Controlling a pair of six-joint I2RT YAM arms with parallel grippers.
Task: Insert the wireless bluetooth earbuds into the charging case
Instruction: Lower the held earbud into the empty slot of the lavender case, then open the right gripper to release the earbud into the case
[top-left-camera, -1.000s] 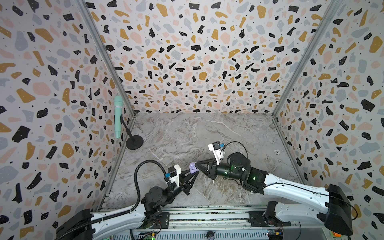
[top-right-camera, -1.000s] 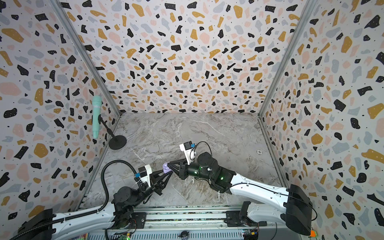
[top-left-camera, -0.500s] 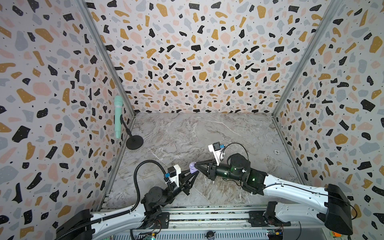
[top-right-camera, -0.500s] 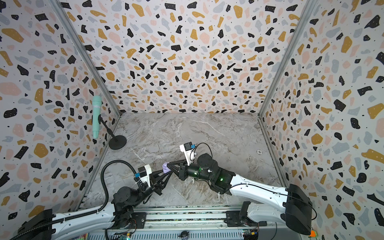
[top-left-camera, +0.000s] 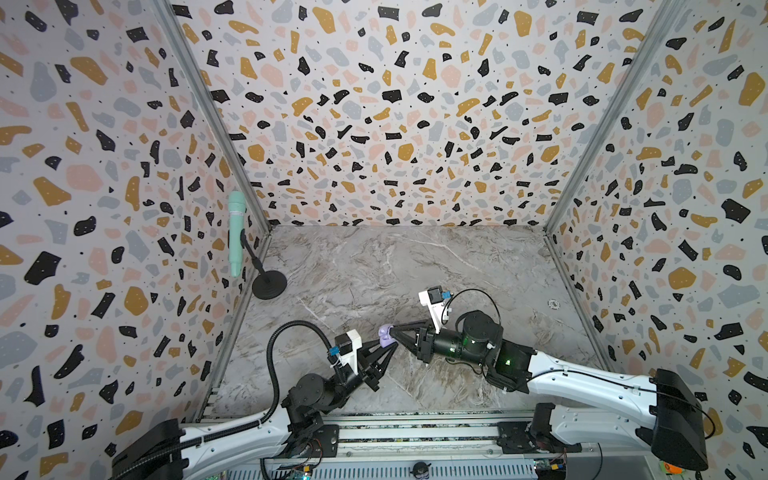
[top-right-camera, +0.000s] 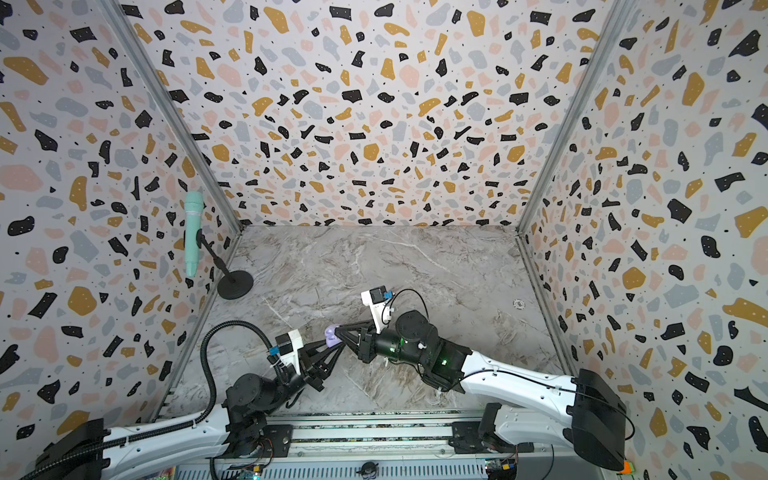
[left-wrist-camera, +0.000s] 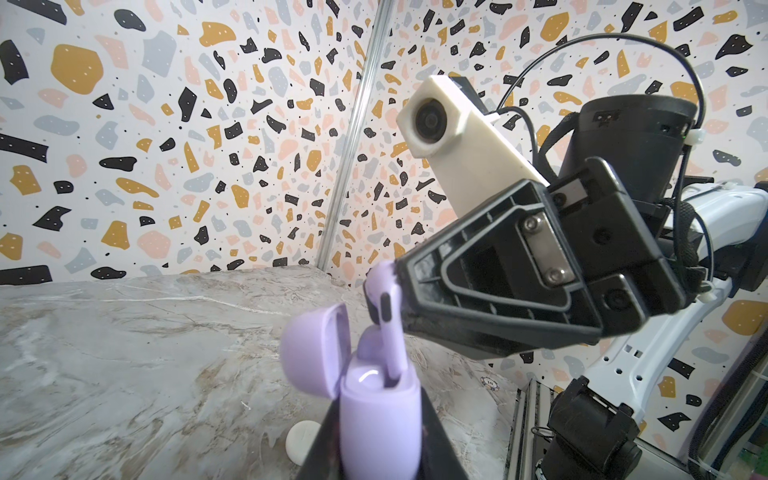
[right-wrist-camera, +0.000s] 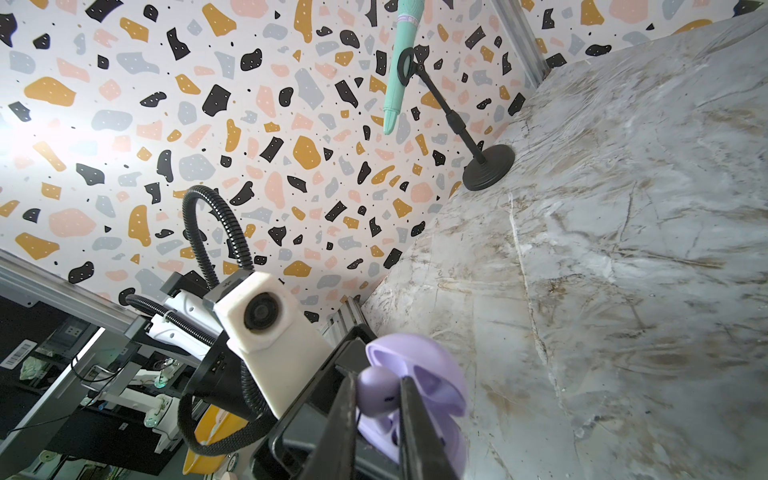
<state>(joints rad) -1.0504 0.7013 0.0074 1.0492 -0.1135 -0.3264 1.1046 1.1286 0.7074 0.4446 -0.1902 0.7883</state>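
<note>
Now the left hand (top-left-camera: 385, 345) grips the open charging case (left-wrist-camera: 378, 415) so the right hand (right-wrist-camera: 378, 399), pinching an earbud (left-wrist-camera: 386, 307), can seat it.

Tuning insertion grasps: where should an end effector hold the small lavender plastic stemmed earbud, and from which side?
Pinch the small lavender plastic stemmed earbud across its rounded head, coming from the end opposite the stem. The right end effector holds it so: the slim stem is left free, pointing into the open lavender rounded plastic charging case.
</note>
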